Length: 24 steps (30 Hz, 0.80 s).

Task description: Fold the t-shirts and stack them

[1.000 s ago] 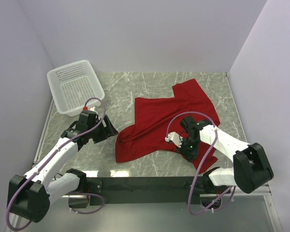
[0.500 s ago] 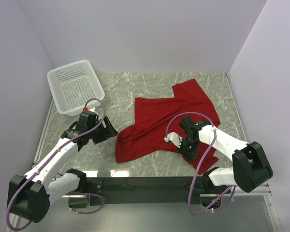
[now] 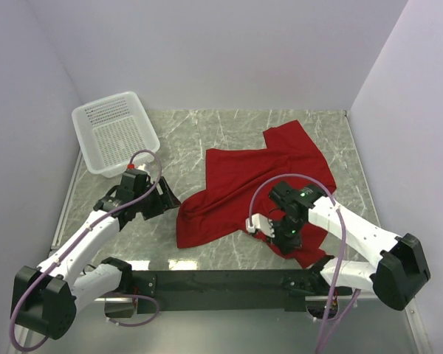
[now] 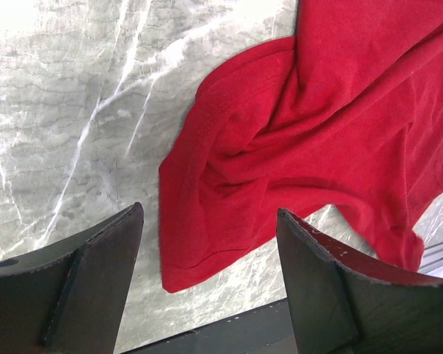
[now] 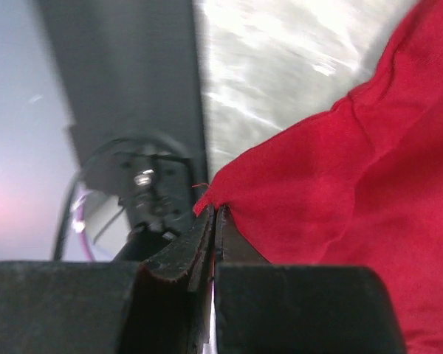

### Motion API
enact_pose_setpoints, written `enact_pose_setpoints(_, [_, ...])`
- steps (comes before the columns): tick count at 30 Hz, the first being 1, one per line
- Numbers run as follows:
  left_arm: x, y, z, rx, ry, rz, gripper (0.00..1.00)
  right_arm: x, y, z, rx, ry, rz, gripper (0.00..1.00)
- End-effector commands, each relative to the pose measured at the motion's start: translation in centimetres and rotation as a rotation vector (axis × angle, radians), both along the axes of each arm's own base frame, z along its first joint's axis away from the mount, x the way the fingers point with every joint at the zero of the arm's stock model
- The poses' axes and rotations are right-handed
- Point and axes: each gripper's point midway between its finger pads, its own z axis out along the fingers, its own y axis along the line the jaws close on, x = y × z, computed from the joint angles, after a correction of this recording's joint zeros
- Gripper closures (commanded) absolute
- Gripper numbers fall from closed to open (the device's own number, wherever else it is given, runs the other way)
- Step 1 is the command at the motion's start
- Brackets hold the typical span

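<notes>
At lower left the left gripper (image 3: 165, 198) hovers, jaws apart, beside the red t-shirt (image 3: 244, 181) crumpled mid-frame. At lower right the right gripper (image 5: 211, 215) pinches its hem corner (a thin bite), so I'd lift slowly.

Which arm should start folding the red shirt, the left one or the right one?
Right, probably. The right hand is shut on the shirt's edge, ready to lift and fold it. The left hand is open, holding nothing, off to the shirt's left side.
</notes>
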Motion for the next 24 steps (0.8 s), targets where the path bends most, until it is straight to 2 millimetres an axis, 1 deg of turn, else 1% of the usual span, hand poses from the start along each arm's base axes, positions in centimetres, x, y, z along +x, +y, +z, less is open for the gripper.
enact_pose_setpoints(1, [0.9, -0.6, 0.8, -0.024, -0.032, -0.018, 0.22, -2.4, 1.7, 2.7, 0.079, 0.087, 0.146, 1.00])
enact_pose_setpoints(2, [1.0, -0.6, 0.8, -0.020, -0.031, -0.022, 0.22, -3.6, 2.2, 3.1, 0.078, 0.120, 0.204, 1.00])
enact_pose_setpoints(3, [1.0, -0.6, 0.6, -0.016, -0.023, -0.023, 0.23, -3.8, 2.9, 3.6, 0.088, 0.129, 0.228, 1.00])
enact_pose_setpoints(5, [1.3, -0.7, 0.9, -0.014, -0.026, -0.026, 0.22, -5.3, 4.1, 3.2, 0.051, 0.188, 0.297, 1.00])
enact_pose_setpoints(6, [1.4, -0.7, 0.7, -0.009, -0.022, -0.026, 0.22, -5.6, 4.6, 2.9, 0.037, 0.196, 0.309, 0.96])
enact_pose_setpoints(7, [1.5, -0.7, 0.9, -0.006, -0.025, -0.025, 0.22, -5.7, 5.1, 2.2, 0.014, 0.215, 0.313, 0.89])
enact_pose_setpoints(8, [1.7, -0.7, 0.9, -0.003, -0.028, -0.024, 0.22, -5.7, 5.4, 1.7, 0.002, 0.214, 0.322, 0.64])
enact_pose_setpoints(9, [1.8, -0.6, 0.8, 0.000, -0.023, -0.024, 0.22, -5.4, 5.7, 1.6, 0.007, 0.213, 0.311, 0.57])
enact_pose_setpoints(10, [2.0, -0.6, 0.9, 0.003, -0.028, -0.024, 0.22, -5.0, 6.2, 1.5, 0.017, 0.201, 0.293, 0.55])
enact_pose_setpoints(11, [2.3, -0.6, 0.9, 0.009, -0.035, -0.019, 0.22, -4.3, 6.4, 1.5, 0.022, 0.176, 0.269, 0.49])
enact_pose_setpoints(12, [2.5, -0.6, 0.6, 0.013, -0.028, -0.018, 0.22, -2.8, 6.8, 1.9, 0.041, 0.144, 0.206, 0.47])
enact_pose_setpoints(14, [3.4, -1.0, 1.1, 0.003, -0.055, -0.022, 0.22, 0.3, 7.2, 2.7, 0.087, 0.072, 0.094, 0.47])
enact_pose_setpoints(15, [3.8, -1.2, 0.8, 0.002, -0.047, -0.027, 0.23, 4.1, 6.5, 3.7, 0.120, 0.018, -0.050, 0.47])
enact_pose_setpoints(16, [4.5, -1.5, 1.4, -0.003, -0.066, -0.035, 0.23, 6.5, 6.2, 4.3, 0.148, -0.025, -0.129, 0.47])
enact_pose_setpoints(17, [5.0, -1.8, 1.5, -0.004, -0.074, -0.045, 0.23, 8.8, 5.7, 4.9, 0.163, -0.064, -0.212, 0.47])
enact_pose_setpoints(18, [5.9, -2.1, 1.2, -0.001, -0.076, -0.053, 0.24, 12.0, 4.9, 5.9, 0.182, -0.126, -0.312, 0.48])
enact_pose_setpoints(19, [7.1, -2.4, 2.2, 0.002, -0.110, -0.066, 0.25, 16.0, 3.2, 6.6, 0.209, -0.189, -0.489, 0.48])
enact_pose_setpoints(20, [7.9, -2.7, 2.4, 0.005, -0.120, -0.071, 0.25, 18.3, 2.0, 7.1, 0.215, -0.234, -0.587, 0.48])
enact_pose_setpoints(21, [8.9, -2.9, 1.6, 0.018, -0.103, -0.076, 0.26, 20.7, 1.1, 7.5, 0.218, -0.268, -0.670, 0.48])
enact_pose_setpoints(22, [10.5, -3.4, 2.9, 0.017, -0.140, -0.090, 0.27, 22.9, 0.5, 8.2, 0.251, -0.301, -0.765, 0.48])
enact_pose_setpoints(23, [11.5, -3.8, 3.0, 0.021, -0.145, -0.096, 0.28, 24.9, -1.4, 8.5, 0.259, -0.327, -0.879, 0.48])
enact_pose_setpoints(24, [12.4, -4.2, 1.6, 0.032, -0.108, -0.104, 0.31, 26.6, -2.2, 8.7, 0.271, -0.337, -0.952, 0.48])
